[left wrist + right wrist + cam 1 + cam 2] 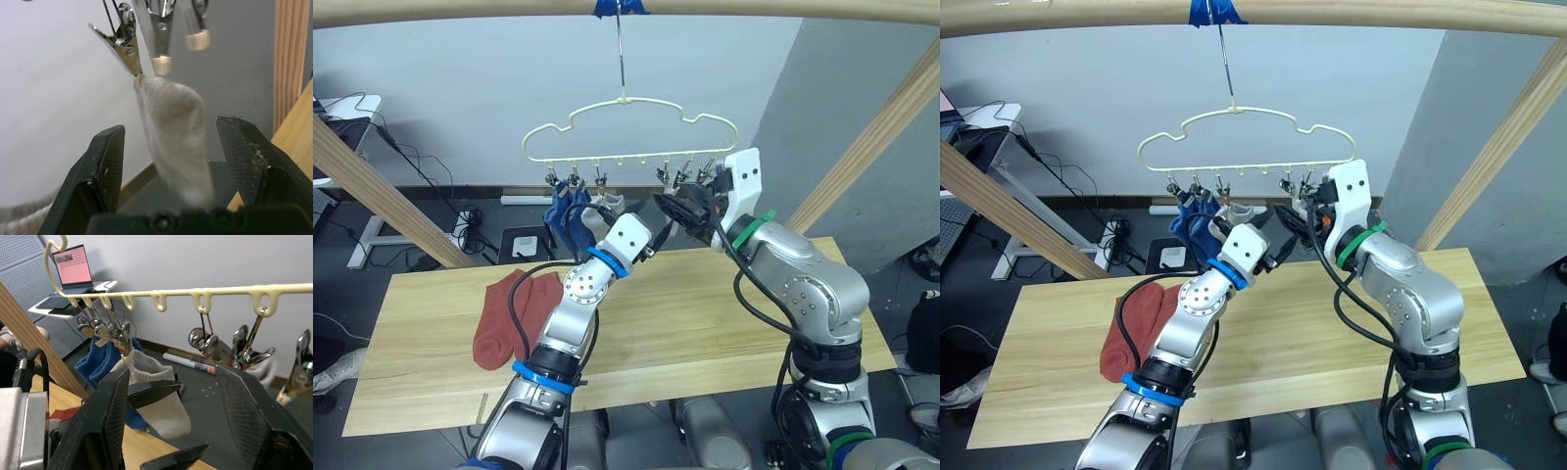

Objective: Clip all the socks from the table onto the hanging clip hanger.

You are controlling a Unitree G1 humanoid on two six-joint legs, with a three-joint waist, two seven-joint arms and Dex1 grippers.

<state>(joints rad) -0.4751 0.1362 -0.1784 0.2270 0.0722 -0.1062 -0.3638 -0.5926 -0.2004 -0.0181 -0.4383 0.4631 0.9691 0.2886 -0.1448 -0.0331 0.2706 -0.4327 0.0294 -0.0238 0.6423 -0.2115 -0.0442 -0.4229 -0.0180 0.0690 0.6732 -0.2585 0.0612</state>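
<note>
The pale wooden table [724,313] stood in a grey-walled room, two red socks [514,315] lying on it; both grippers' jaws were partly open, holding nothing

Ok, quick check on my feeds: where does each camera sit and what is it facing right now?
Left and right eye views: on the head, looking forward and down over both arms at the table, the clip hanger and the rust-red socks.
Left wrist view: on the left wrist, looking along the open left gripper at a light grey sock hanging from a clip.
Right wrist view: on the right wrist, looking along the open right gripper at the hanger's clip row.
Shared: both wrist views show that grey sock.
</note>
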